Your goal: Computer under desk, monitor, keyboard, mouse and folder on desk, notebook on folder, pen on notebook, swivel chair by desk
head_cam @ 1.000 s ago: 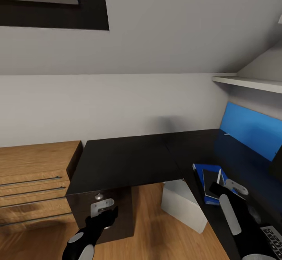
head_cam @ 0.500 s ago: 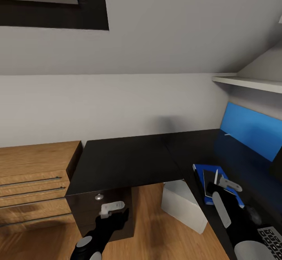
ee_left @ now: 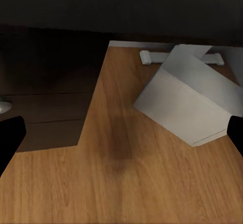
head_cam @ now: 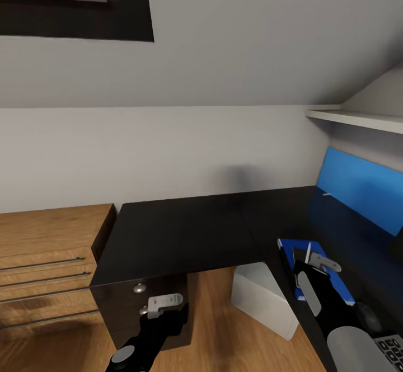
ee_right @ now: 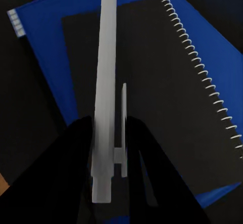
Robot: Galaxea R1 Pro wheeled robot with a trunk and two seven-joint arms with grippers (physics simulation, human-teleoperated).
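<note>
Step in hand: pen (ee_right: 107, 77) placement. The pen is gripped between the clenched jaws of the right gripper (ee_right: 109, 148), above the notebook (ee_right: 152, 82), which lies on the folder (ee_right: 45, 47) on the desk (head_cam: 179, 232). Next move, as judged: the pen is to be lowered flat onto the notebook and released. Left gripper (head_cam: 162, 304): jaws spread, nothing held, low beside the computer (ee_left: 187, 102).

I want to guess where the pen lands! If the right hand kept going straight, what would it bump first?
Probably the notebook. The right hand holds the pen pointing over its dark cover, which lies on the blue folder. The gap between them is unclear.
</note>
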